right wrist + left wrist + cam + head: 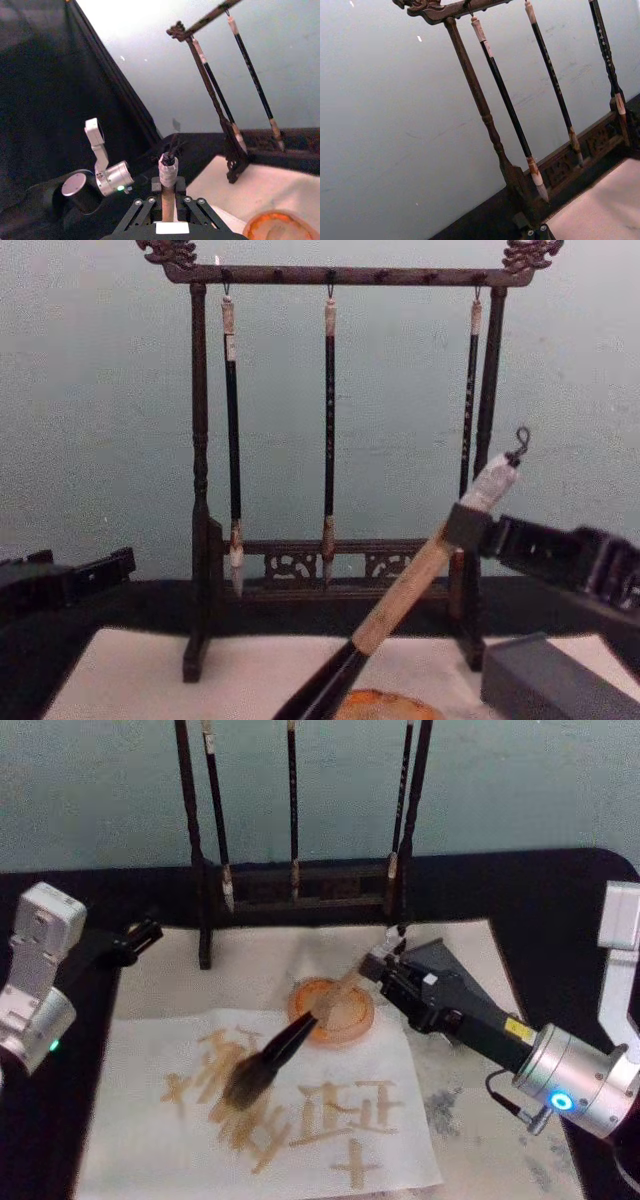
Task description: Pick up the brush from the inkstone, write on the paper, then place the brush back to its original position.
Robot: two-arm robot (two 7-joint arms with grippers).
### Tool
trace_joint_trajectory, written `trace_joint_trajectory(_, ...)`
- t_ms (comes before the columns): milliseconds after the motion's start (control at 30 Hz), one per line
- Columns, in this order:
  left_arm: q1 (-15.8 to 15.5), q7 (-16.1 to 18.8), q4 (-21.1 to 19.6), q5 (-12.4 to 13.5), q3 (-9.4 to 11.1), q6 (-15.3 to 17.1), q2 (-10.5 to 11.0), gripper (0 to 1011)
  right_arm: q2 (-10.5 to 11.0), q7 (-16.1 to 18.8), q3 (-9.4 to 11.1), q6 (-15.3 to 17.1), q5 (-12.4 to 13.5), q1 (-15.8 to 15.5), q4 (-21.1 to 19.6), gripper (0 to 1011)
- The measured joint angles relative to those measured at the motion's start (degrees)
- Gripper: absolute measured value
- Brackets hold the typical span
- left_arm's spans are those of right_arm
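The right hand (385, 968) was pinching the brush (290, 1042) by the upper end of its handle, the brush tilted across the inkstone (352, 1026) with its bristles down on the paper (140, 1150), while the left hand (140, 935) sat idle by the left edge of the desk (560, 920).

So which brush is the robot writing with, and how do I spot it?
Start at the dark wooden rack at the back, then drop to the off-white paper sheet before it. Slanting over it is a thick tan-handled brush with bushy grey-brown bristles, held in the fingers of the right gripper; the three slim black brushes hang upright on the rack.
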Motion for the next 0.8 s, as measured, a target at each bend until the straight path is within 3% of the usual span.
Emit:
trace_joint_trajectory(367,0.0,0.0,0.0,0.0,0.0,0.0,0.0,1002,0.1,-0.1,-0.2,-0.3,1.0,0.0,2.3,156)
trace_joint_trajectory(800,0.0,0.0,0.0,0.0,0.0,0.0,0.0,1002,3.4,-0.4,3.9,-2.6,3.1,-4.4,1.0,156)
